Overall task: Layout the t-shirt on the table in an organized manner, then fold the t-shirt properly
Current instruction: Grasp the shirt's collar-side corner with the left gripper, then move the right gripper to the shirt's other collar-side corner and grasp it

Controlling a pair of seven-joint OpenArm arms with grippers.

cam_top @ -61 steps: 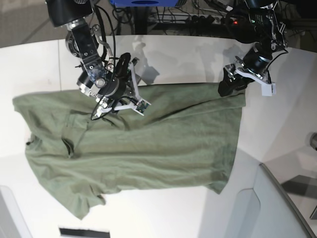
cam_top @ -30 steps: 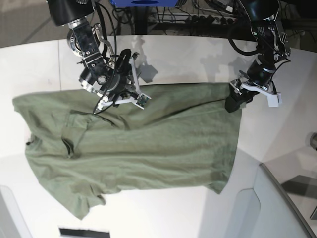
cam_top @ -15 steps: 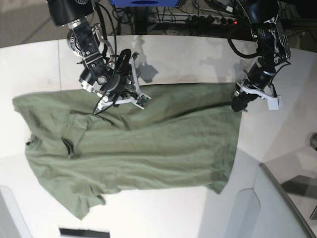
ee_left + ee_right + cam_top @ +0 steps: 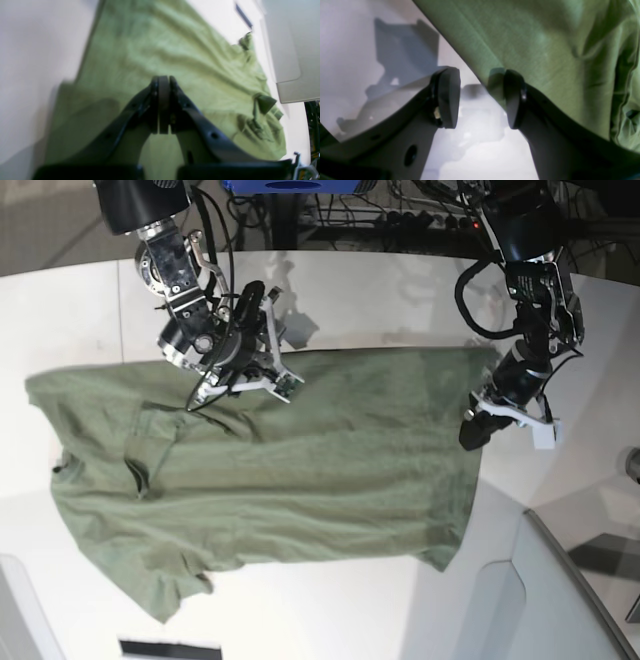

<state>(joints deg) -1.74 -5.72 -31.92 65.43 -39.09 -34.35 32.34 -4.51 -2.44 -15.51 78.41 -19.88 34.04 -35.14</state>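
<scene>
The shirt (image 4: pixel 280 470) lies spread but wrinkled on the tabletop (image 4: pixel 420 290). The left fingers (image 4: pixel 163 100) are pressed together above its hem with nothing between them; the right fingers (image 4: pixel 480 100) are spread, straddling its top edge. To flatten well, I judge each should pinch one layer at the edge and pull outward evenly.

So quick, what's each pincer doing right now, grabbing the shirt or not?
Left pincer: closed, above the shirt, holding nothing.
Right pincer: open at the shirt's edge, holding nothing.
</scene>
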